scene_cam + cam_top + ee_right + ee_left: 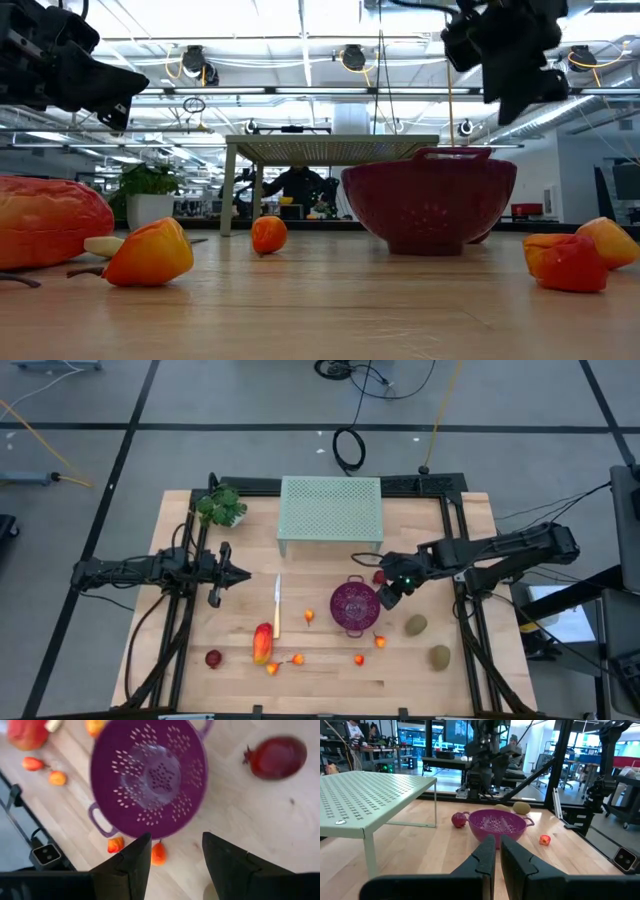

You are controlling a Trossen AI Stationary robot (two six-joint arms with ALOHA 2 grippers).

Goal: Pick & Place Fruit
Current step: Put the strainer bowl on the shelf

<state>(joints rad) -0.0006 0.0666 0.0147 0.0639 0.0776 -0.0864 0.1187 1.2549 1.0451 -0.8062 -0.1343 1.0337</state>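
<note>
Across the lower half of the high view, the fruit lies scattered: a mango (262, 644), two kiwis (416, 625), small orange-red pieces (359, 659) and a dark red ball (213, 658); another ball (379, 577) sits just beside the empty purple colander (353, 606), apparently the collecting bowl. Right of centre, the right gripper (386, 596) hangs above the colander's edge, fingers apart and empty, likely choosing a piece. At left, the left gripper (240, 574) waits, fingers together.

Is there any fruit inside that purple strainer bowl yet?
No. The purple strainer bowl is empty in the right wrist view; only its perforated bottom shows. The right hand hovers open above it. The table underneath shows through the holes.
</note>
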